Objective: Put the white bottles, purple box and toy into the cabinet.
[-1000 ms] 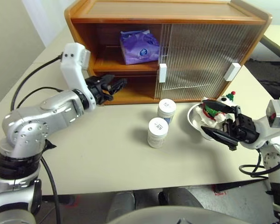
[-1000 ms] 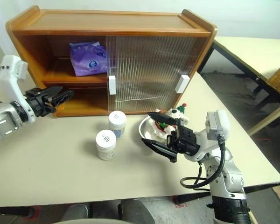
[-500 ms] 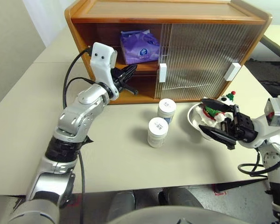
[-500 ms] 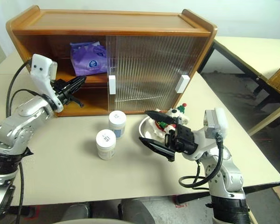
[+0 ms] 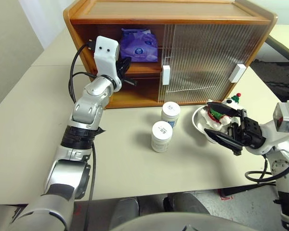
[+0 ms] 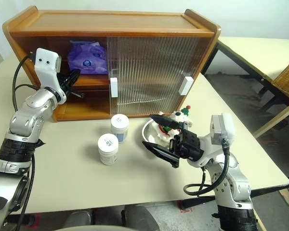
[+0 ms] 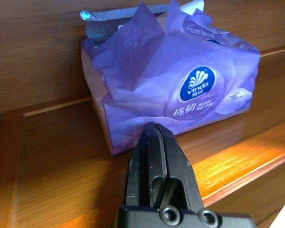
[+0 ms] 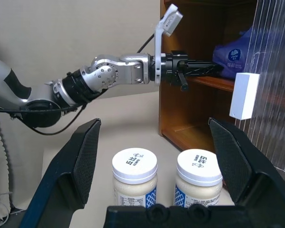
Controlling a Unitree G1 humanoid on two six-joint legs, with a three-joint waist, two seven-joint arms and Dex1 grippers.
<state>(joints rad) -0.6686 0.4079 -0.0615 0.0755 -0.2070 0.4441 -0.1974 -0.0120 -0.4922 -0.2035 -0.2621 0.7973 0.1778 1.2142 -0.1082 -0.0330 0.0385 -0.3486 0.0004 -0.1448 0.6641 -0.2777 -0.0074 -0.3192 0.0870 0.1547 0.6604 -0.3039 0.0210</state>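
The purple box [image 5: 138, 45] lies on the upper shelf of the cabinet [image 5: 173, 20], in its open left half. My left gripper [image 5: 126, 66] is shut and empty, reaching onto that shelf. In the left wrist view its tip [image 7: 155, 127] is right at the purple box's [image 7: 180, 90] lower front edge; I cannot tell whether it touches. Two white bottles [image 5: 170, 114] [image 5: 162, 136] stand on the table before the cabinet. The toy [image 5: 221, 114] lies in a steel bowl [image 5: 201, 126] to their right. My right gripper [image 5: 207, 117] hangs open beside the bowl, facing the bottles [image 8: 134, 178] [image 8: 199, 175].
The cabinet's ribbed sliding doors [image 5: 207, 57] with white handles [image 5: 166, 75] cover its right half. The lower shelf [image 5: 135, 96] on the left is open. A second table [image 6: 260, 53] stands at the right, with a gap between.
My left arm has stretched forward and up, from in front of the lower shelf onto the upper shelf toward the purple box, and its fingers have closed. The right arm has kept still.
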